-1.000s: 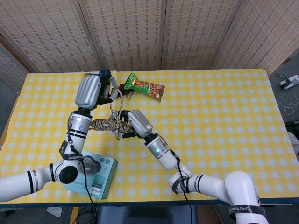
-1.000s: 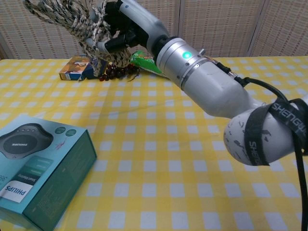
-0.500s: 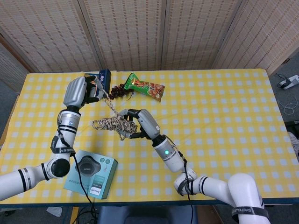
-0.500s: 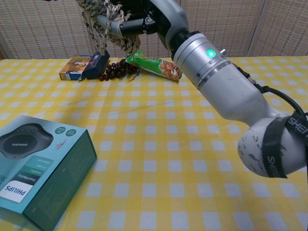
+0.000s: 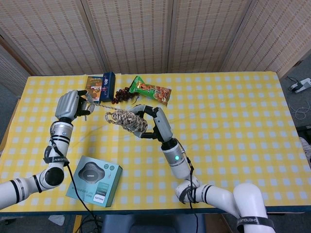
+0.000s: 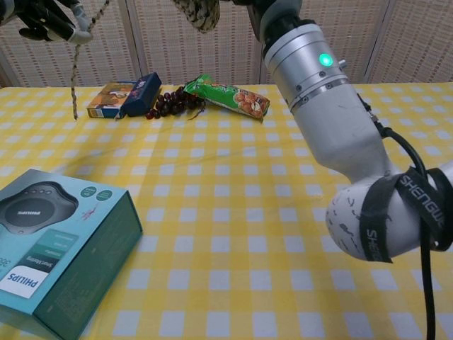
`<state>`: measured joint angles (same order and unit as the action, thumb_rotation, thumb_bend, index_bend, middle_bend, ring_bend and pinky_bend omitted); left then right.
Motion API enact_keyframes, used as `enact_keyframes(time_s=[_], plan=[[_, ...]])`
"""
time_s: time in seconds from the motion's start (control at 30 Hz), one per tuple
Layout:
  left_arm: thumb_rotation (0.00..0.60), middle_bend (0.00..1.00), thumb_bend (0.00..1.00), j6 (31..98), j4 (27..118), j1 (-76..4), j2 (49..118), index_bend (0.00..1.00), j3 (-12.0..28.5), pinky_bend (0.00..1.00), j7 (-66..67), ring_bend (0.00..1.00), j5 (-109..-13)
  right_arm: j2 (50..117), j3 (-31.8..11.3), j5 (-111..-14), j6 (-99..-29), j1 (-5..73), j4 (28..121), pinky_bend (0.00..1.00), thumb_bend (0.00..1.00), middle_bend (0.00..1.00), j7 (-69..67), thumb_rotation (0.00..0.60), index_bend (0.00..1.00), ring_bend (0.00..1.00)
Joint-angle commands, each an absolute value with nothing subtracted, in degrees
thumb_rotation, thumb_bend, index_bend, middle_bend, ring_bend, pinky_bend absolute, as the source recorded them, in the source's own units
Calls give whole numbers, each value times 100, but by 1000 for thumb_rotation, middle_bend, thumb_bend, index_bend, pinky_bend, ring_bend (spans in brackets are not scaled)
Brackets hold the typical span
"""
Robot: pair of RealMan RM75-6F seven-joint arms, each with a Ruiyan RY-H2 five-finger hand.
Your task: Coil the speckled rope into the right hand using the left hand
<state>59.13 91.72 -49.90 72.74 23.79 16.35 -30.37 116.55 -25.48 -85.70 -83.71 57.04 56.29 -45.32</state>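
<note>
The speckled rope (image 5: 127, 119) is mostly wound in a bundle held in my right hand's fingers, raised above the middle of the table. A taut strand runs left from the bundle to my left hand (image 5: 73, 104), which pinches the rope near its free end. In the chest view my left hand (image 6: 46, 18) shows at the top left with the loose tail of the speckled rope (image 6: 73, 78) hanging straight down from it. Only the bottom of the rope bundle (image 6: 200, 14) shows at the top edge there; my right hand itself is out of that frame.
A teal speaker box (image 5: 94, 180) lies near the front left. At the back stand a small snack box (image 5: 94, 82) with a dark blue pack (image 5: 109, 86), a bunch of dark grapes (image 5: 121, 94) and a green snack bag (image 5: 150, 90). Yellow checked cloth covers the table (image 5: 228, 121).
My left hand has drawn leftward and lower, pulling the strand out taut. My right hand has risen and moved slightly right with the coil, out of the chest view's top.
</note>
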Motion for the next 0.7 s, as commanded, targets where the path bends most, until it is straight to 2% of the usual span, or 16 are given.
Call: enact_keyframes(time_s=[0.03, 0.47, 0.7], plan=[[600, 863, 401, 5925, 9150, -4941, 7248, 704, 2315, 937, 1654, 775, -3032, 11676, -2614, -8532, -8430, 5720, 5598, 615, 457, 715, -4557, 600, 904, 574], [600, 863, 400, 6071, 9092, -4738, 7155, 707, 2007, 937, 1761, 775, -3376, 11808, -2943, -8227, -8662, 5725, 5403, 615, 454, 716, -4377, 600, 908, 580], [600, 863, 400, 6885, 8869, -4544, 7318, 710, 1677, 937, 1860, 775, -4718, 11842, -3063, -7941, -8527, 5734, 5236, 615, 497, 716, -3712, 600, 909, 583]])
